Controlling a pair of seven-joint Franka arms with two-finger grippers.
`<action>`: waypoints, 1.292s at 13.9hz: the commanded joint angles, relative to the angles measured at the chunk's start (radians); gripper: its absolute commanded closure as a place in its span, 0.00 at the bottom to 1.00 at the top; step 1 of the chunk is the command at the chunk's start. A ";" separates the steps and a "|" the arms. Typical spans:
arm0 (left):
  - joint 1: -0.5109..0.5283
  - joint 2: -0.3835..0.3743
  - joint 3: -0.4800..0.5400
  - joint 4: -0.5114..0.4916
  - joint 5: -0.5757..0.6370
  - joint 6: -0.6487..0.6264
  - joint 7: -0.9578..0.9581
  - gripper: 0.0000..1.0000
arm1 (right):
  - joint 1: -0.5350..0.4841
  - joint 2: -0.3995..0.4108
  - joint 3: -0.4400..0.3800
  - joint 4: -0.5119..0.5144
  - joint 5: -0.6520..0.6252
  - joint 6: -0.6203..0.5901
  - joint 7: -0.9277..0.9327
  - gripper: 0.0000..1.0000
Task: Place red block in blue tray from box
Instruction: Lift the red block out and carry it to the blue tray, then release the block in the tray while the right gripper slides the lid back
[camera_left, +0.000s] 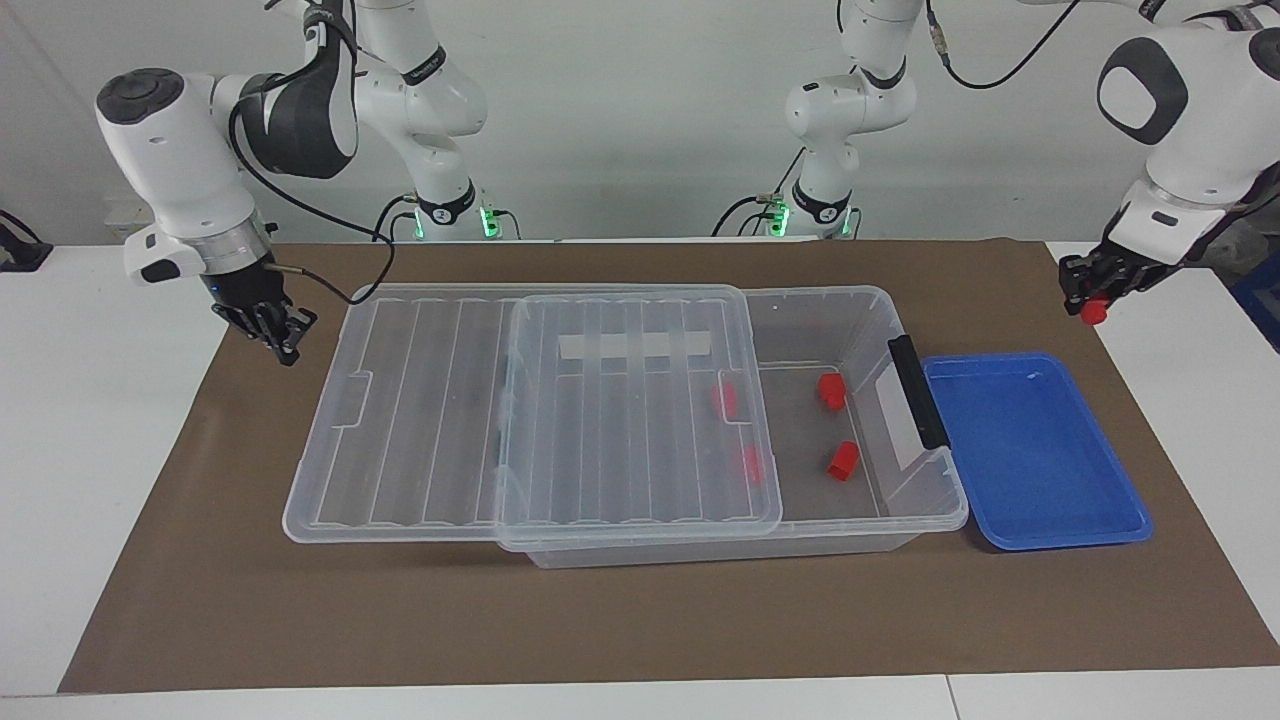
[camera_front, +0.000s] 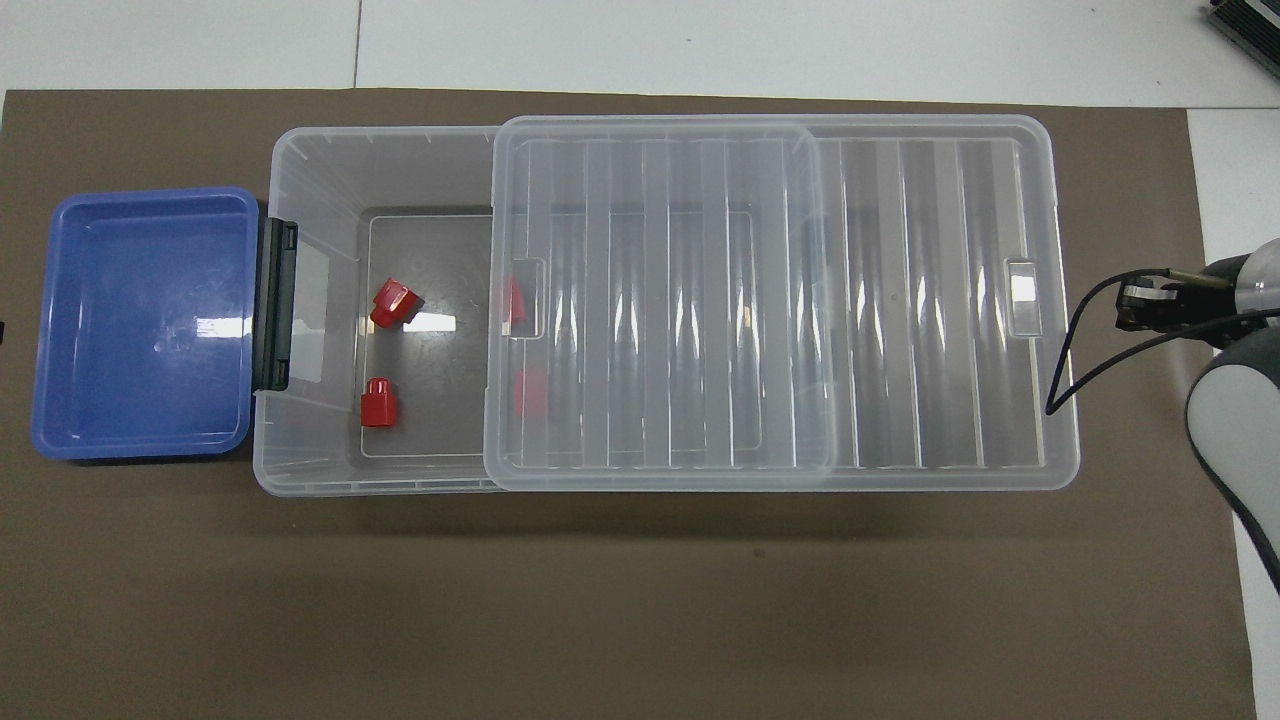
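Note:
My left gripper (camera_left: 1093, 300) is shut on a small red block (camera_left: 1095, 312) and holds it in the air over the brown mat's edge, at the left arm's end, beside the empty blue tray (camera_left: 1040, 520) (camera_front: 145, 205). The clear box (camera_left: 720, 548) (camera_front: 300, 150) stands mid-table. Its ribbed lid (camera_left: 640, 440) (camera_front: 660, 300) is shifted toward the right arm's end, so the end by the tray is open. Two red blocks (camera_left: 831, 390) (camera_front: 395, 302) lie in the open part, and two more (camera_left: 725, 398) (camera_front: 528, 393) show through the lid. My right gripper (camera_left: 280, 340) (camera_front: 1150, 300) hangs over the mat beside the lid's end.
The box's black handle bar (camera_left: 918, 390) (camera_front: 275, 305) sits between the box and the tray. A brown mat (camera_left: 600, 620) covers the table under everything. A black cable (camera_front: 1065, 360) loops from the right arm near the lid's edge.

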 joint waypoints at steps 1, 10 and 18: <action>0.036 -0.008 -0.011 -0.133 -0.046 0.172 0.080 0.93 | -0.011 0.017 0.007 -0.026 0.015 0.053 -0.030 1.00; 0.038 0.172 -0.007 -0.313 -0.153 0.583 0.197 0.92 | 0.077 0.063 0.013 -0.023 0.017 0.102 -0.021 1.00; 0.047 0.227 -0.007 -0.414 -0.153 0.782 0.207 0.89 | 0.189 0.066 0.013 -0.021 0.015 0.101 -0.030 1.00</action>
